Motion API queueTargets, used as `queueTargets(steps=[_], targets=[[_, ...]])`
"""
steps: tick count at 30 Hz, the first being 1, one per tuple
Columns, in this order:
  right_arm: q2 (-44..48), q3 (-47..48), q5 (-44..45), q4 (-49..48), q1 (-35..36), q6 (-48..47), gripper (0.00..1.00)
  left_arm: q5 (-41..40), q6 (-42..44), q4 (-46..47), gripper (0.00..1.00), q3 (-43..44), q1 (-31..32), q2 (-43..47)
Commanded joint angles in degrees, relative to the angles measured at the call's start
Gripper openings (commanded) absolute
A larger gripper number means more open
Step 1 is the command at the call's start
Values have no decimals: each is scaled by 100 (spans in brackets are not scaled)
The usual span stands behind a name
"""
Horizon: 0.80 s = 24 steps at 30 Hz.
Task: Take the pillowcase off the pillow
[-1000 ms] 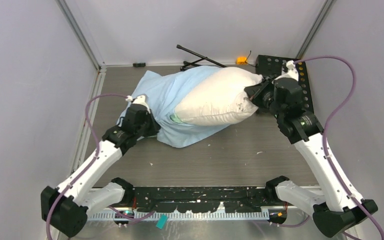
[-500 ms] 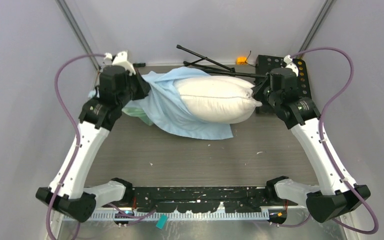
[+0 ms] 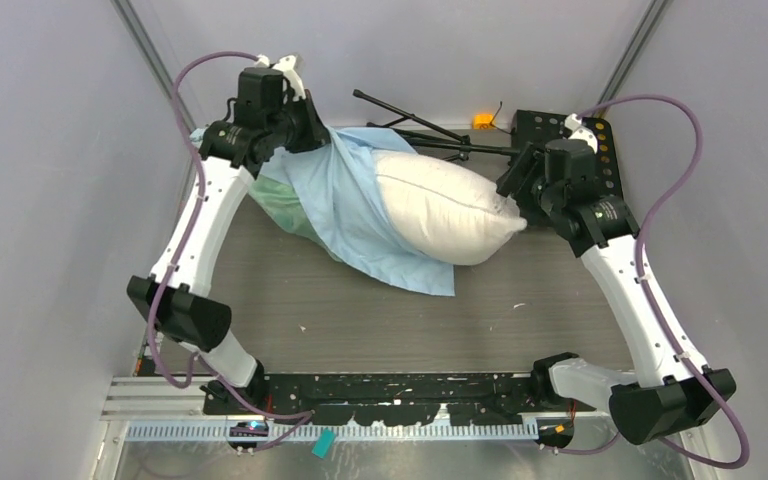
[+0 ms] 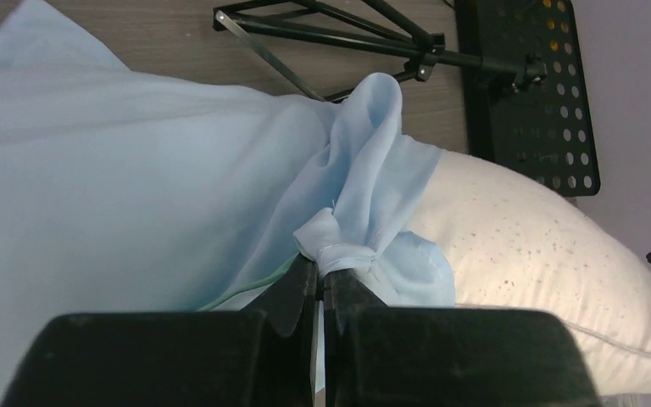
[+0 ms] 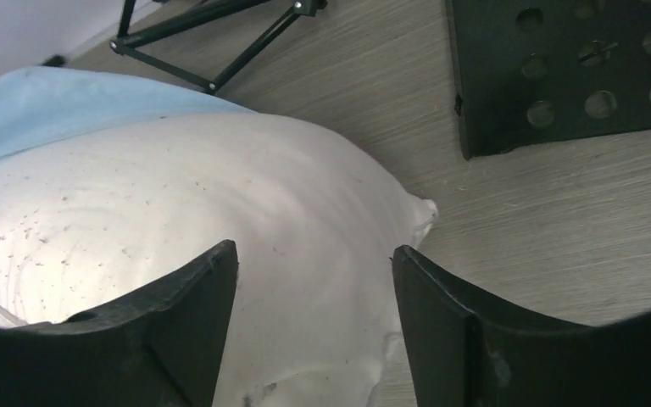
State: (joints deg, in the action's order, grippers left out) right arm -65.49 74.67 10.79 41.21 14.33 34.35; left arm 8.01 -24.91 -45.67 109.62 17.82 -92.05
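The white pillow (image 3: 450, 210) lies at the back of the table, its right half bare and its left half still inside the light blue pillowcase (image 3: 350, 200). My left gripper (image 3: 312, 135) is raised at the far left, shut on a bunched fold of the pillowcase (image 4: 364, 212); the fabric stretches from the jaws down to the pillow (image 4: 542, 246). A mint green face shows beneath the blue (image 3: 285, 205). My right gripper (image 3: 515, 185) stands open at the pillow's right end. In the right wrist view its fingers (image 5: 314, 250) straddle the pillow's corner (image 5: 178, 203) without clamping it.
A black folded stand (image 3: 410, 115) lies behind the pillow. A black perforated plate (image 3: 600, 170) sits at the back right under the right wrist, with a small orange object (image 3: 483, 121) next to it. Grey walls close in both sides.
My left gripper has swung up and toward the back of the table, pulling the pillowcase further off, so more white pillow shows. My right gripper has opened and let go of the pillow's corner.
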Motion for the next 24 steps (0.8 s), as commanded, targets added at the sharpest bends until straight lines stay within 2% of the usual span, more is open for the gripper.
queueTargets(steps=[1, 3, 6, 8, 12, 16, 24], targets=[[380, 6, -331, -236, -40, -1077, 80, 558, 73, 778, 0, -76, -138, -198], [588, 107, -550, -268, -36, -1330, 87, 638, 41, 1014, 0, -261, -138, -195], [740, 315, -1578, -414, -6, -1676, 88, 717, 55, 1149, 0, -400, -139, -157], [529, 688, -2004, -198, 262, -1977, 88, 759, 108, 1164, 0, -452, -139, -124], [-236, 1589, -1268, 612, 1505, -2840, 89, 736, 175, 1214, 0, -603, -147, 12], [-718, 1781, -514, 828, 2305, -3344, 90, 662, 184, 1312, 0, -813, -163, 225], [-1376, 1408, -34, 759, 2483, -3525, 90, 614, 164, 1151, 0, -1017, -192, 497]])
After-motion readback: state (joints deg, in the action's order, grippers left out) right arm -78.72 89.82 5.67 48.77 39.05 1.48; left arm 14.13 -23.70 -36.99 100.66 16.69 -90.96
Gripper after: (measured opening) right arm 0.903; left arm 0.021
